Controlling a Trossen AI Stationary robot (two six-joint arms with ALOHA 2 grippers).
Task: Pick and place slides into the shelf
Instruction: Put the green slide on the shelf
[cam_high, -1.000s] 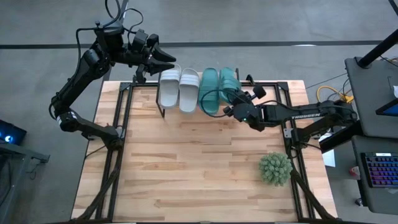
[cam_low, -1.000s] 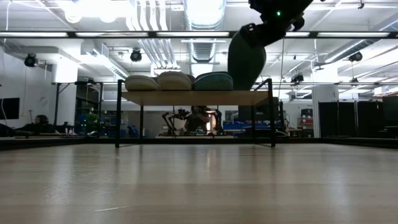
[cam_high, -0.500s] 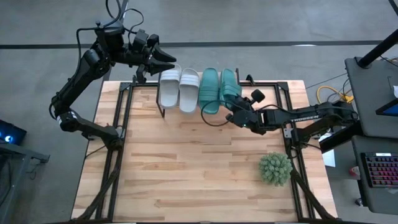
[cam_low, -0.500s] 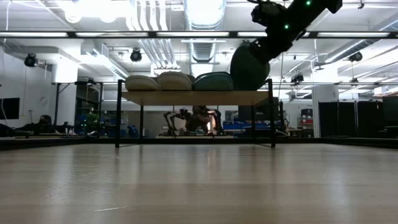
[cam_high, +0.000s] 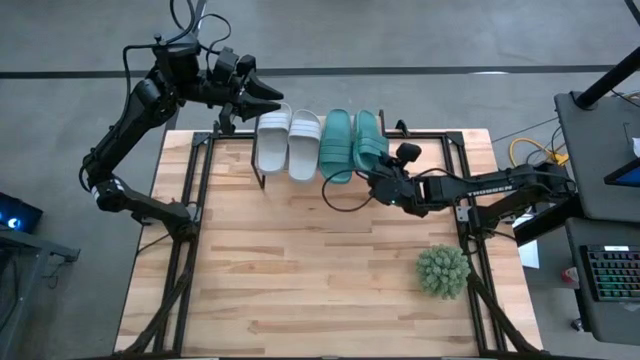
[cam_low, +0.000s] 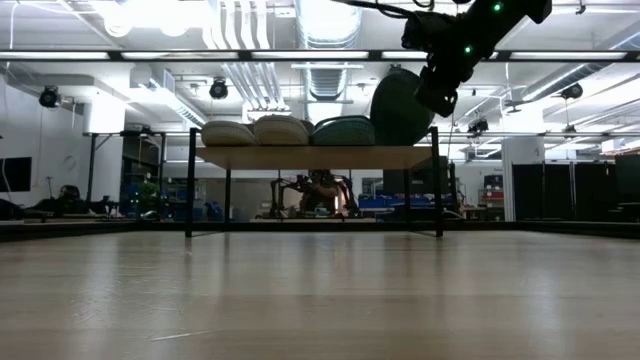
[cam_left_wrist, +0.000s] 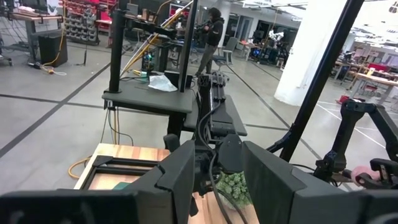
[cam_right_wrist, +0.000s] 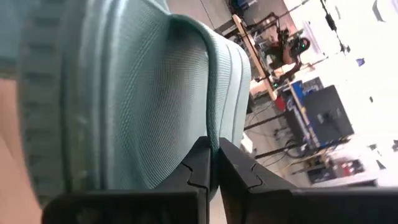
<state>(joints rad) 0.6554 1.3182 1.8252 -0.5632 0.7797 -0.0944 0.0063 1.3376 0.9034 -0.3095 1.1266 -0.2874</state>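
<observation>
On the low shelf (cam_low: 300, 157) at the table's far edge lie two pale slides (cam_high: 288, 143) and a teal slide (cam_high: 337, 145), side by side on its wooden top. A second teal slide (cam_high: 368, 135) sits at the shelf's right end, and in the low view it (cam_low: 400, 105) rises steeply above the top. My right gripper (cam_high: 380, 178) is shut on its near end. My left gripper (cam_high: 268, 97) hangs open and holding nothing above the shelf's far left corner. My right gripper pinches a thin raised edge of the teal slide (cam_right_wrist: 210, 127) between its two fingers, at the slide's near end. The fingers come from the table's right side, slanting slightly down. The slide stands tilted over the shelf's right end; whether its far end rests on the shelf is hidden.
A spiky green plant ball (cam_high: 442, 270) sits on the table's near right part. The table's black frame rails (cam_high: 195, 190) run along both sides. Bare wood (cam_high: 310, 270) fills the middle and near part of the table.
My right gripper has rolled about its own axis and sunk a little toward the shelf, staying shut. The teal slide it holds has turned from standing on its side toward strap-up and has come down lower over the shelf's right end.
</observation>
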